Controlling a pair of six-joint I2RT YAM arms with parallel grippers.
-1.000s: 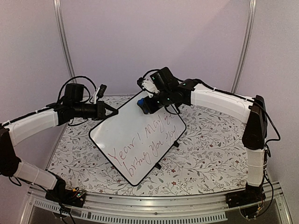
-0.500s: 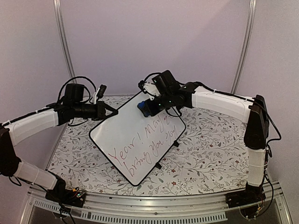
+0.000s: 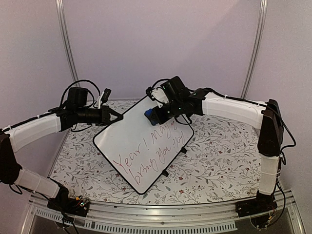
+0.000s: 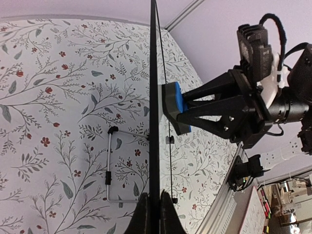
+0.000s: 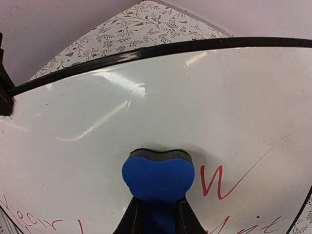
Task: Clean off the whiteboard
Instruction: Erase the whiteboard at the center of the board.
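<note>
Above the floral tabletop the whiteboard hangs tilted, its long axis running near-left to far-right. The left pincer is clenched on its far-left rim. The right arm reaches in from the far right, bent over the board. Its right pincer grasps the blue eraser, pressed to the board's far half. The red writing lies nearer than the eraser, so I judge the wipe must pull toward the near edge.

The counter is covered with a white cloth printed with grey leafy twigs and small red flowers, and a ribbed silver metal rail runs along its near edge. Behind it stand plain pale lilac walls and two slim grey metal poles. A small blue eraser block with a dark grey felt face is up in the air over the far part of the counter.
</note>
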